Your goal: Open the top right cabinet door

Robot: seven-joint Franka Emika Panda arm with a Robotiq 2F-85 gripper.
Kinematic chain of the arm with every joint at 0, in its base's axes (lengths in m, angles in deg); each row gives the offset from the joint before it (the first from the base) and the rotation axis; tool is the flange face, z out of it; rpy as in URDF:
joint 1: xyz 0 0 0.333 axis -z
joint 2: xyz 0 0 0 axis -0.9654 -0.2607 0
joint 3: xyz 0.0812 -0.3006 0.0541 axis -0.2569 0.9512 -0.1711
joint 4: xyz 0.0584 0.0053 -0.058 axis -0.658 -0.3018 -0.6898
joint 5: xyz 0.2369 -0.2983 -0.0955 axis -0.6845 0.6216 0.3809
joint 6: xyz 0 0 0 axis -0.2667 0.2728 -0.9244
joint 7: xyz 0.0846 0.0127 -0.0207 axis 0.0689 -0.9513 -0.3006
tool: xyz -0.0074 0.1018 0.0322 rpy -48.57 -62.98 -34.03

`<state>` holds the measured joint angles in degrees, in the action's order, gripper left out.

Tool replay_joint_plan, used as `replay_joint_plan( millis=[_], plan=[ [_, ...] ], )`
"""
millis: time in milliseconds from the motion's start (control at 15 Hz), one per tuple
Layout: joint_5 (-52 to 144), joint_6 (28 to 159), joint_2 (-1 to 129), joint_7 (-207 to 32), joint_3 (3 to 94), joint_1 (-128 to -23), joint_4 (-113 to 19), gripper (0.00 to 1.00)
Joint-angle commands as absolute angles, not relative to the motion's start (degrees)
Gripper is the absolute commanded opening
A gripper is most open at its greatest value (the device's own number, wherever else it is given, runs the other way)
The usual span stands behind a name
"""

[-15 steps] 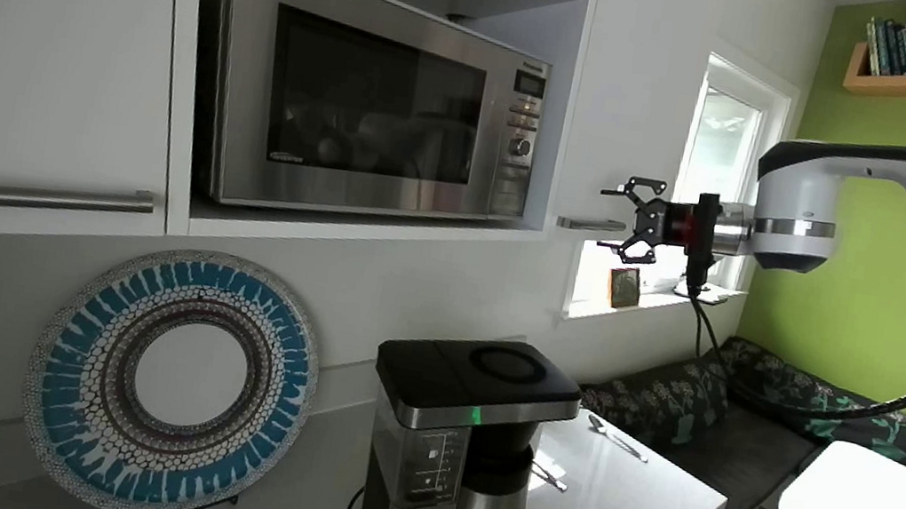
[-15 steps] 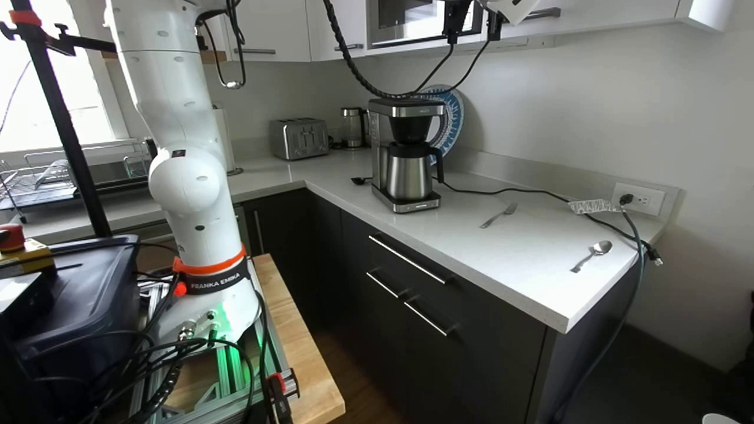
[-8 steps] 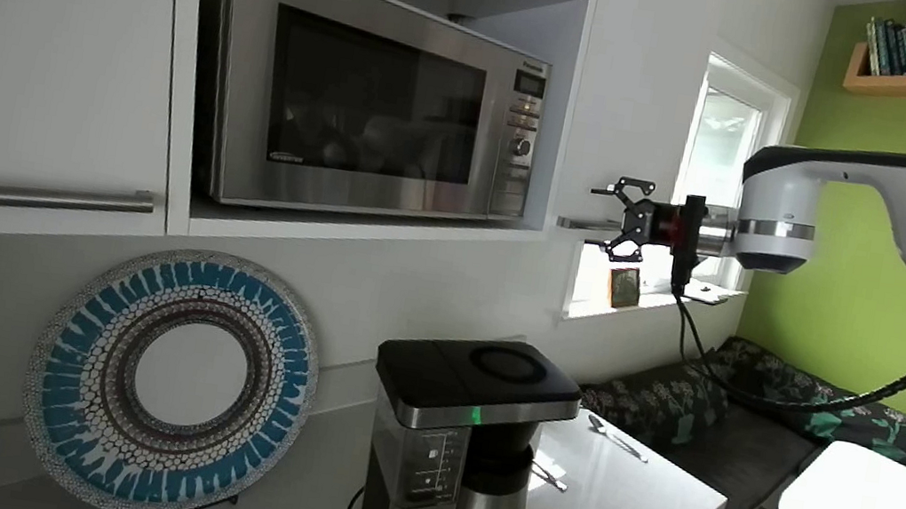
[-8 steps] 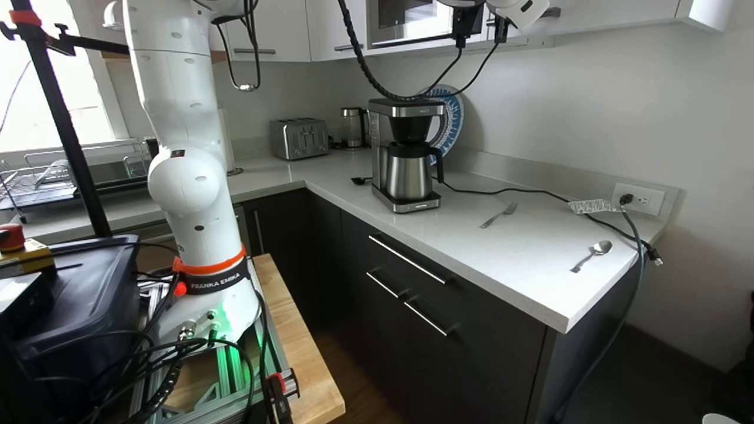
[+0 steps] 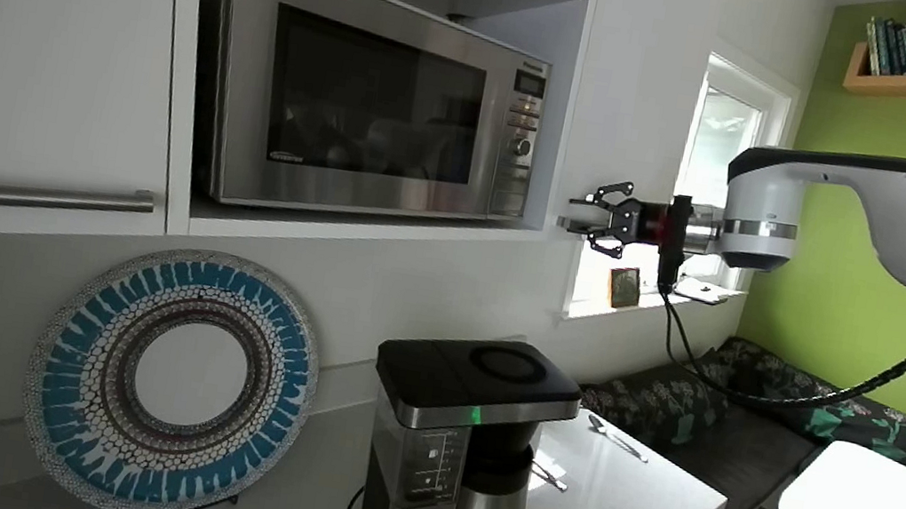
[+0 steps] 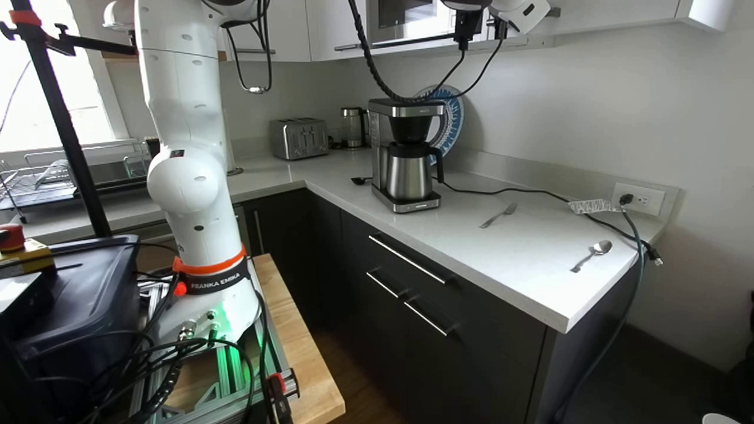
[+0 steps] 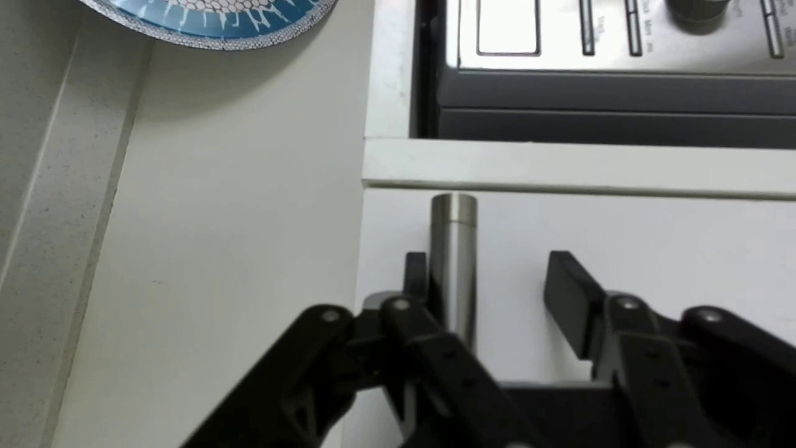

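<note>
The top right cabinet door (image 5: 637, 75) is a plain white panel right of the microwave, and it is closed. Its silver bar handle (image 5: 563, 223) is near the bottom edge; the handle's end also shows in an exterior view (image 6: 554, 12). In the wrist view the door (image 7: 653, 249) fills the right, with the handle (image 7: 454, 267) pointing upward. My gripper (image 7: 489, 280) is partly open around the handle; it also shows in an exterior view (image 5: 574, 214). The left finger (image 7: 415, 274) is right beside the bar. The right finger (image 7: 569, 305) stands apart from it.
The steel microwave (image 5: 377, 99) sits in the open niche beside the door. A coffee maker (image 5: 473, 419) and a patterned plate (image 5: 75, 378) stand below on the counter (image 6: 471, 253). A window (image 5: 715, 150) is behind the gripper. Cables (image 6: 368, 53) hang from the arm.
My gripper has moved toward the cabinet, leftward in an exterior view, and its fingers have come closer together around the handle. The door has not moved.
</note>
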<state>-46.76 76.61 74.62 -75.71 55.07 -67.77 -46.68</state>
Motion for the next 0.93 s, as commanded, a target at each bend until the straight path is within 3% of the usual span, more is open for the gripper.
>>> replay_joint_plan(
  millis=[0, 200, 600, 867],
  plan=[
    [-46.6, 73.6, 73.6, -76.7, 54.4, -66.4, -45.5, 0.2],
    [-45.9, 71.7, 73.4, -77.1, 54.5, -65.8, -45.7, 0.01],
    [-42.7, 68.6, 75.7, -79.1, 54.8, -65.3, -47.0, 0.05],
    [-38.1, 59.5, 79.4, -80.8, 55.8, -63.4, -49.6, 0.05]
  ],
)
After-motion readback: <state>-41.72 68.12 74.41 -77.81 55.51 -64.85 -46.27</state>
